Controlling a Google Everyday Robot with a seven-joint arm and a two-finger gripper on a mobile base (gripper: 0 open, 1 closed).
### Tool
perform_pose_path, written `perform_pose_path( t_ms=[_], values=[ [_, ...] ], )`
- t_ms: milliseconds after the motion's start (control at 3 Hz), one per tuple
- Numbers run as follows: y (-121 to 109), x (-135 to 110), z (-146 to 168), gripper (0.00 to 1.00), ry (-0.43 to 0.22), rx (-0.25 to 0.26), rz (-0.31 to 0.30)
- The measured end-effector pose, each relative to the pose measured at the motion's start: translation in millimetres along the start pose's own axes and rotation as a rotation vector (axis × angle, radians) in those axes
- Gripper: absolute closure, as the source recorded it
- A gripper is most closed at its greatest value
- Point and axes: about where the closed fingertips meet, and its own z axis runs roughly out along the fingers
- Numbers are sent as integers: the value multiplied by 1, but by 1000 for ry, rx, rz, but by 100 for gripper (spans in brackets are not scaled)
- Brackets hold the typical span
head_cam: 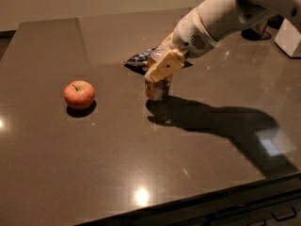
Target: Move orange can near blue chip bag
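Can [157, 89] is upright, pinched between the jaws of the gripper [159, 72], just in front of the bag [139, 59], near the middle of the surface [94, 164]. Apple [79, 93] lies well apart from both.

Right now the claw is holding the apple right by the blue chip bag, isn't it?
No. The camera view shows the claw holding the orange can right by the blue chip bag; the apple sits apart, untouched.
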Motion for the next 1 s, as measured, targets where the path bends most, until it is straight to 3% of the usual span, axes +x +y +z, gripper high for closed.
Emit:
perform_pose_path(
  t_ms=[667,1000],
  values=[
    [-47,12,19,100,44,71,35],
    [-63,20,19,87,62,96,34]
  ],
)
